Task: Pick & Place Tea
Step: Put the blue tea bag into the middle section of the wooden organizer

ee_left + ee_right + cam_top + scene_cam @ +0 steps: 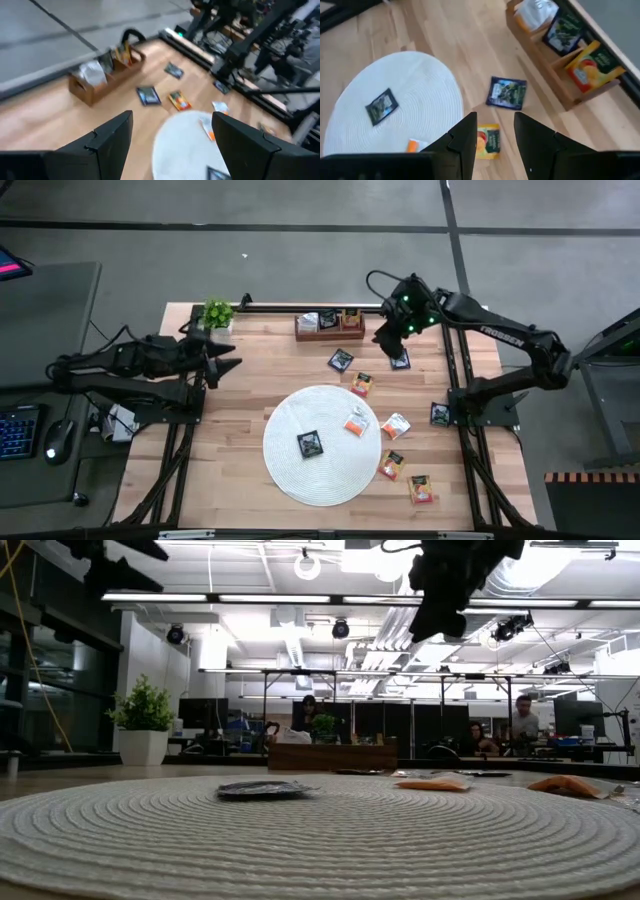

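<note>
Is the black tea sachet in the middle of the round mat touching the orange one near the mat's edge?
Apart. The high view shows the black sachet separated from the orange sachet by bare mat.

Round woven mat (pixel 322 443), wooden tray (pixel 329 331), plant (pixel 217 313)

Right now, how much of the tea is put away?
A few sachets sit in the tray. Nothing's in hand: the right tool hovers empty, the left tool waits. Many loose sachets lie on the table and mat.
</note>
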Available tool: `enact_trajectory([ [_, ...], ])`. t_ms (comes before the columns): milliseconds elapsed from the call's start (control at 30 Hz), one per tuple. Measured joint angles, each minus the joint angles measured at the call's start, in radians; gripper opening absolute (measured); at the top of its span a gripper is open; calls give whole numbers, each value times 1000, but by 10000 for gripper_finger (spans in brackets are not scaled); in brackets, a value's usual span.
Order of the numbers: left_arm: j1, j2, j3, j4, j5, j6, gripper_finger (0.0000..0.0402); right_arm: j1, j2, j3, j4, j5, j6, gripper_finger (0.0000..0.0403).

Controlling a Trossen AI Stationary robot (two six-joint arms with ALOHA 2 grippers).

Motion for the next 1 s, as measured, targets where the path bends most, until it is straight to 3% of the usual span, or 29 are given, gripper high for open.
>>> enact_trajectory([
  [400, 0, 92, -66, 67, 202, 1, 271, 214, 1, 0, 1, 13, 157, 126],
  [700, 0, 193, -66, 104, 313, 60, 271, 413, 3, -4, 22, 137, 324, 121],
  [867, 0, 219, -66, 131, 339, 87, 271, 529, 5, -11, 45, 210, 425, 83],
  [1000, 0, 236, -66, 131, 365, 107, 271, 616, 5, -11, 79, 313, 493, 29],
])
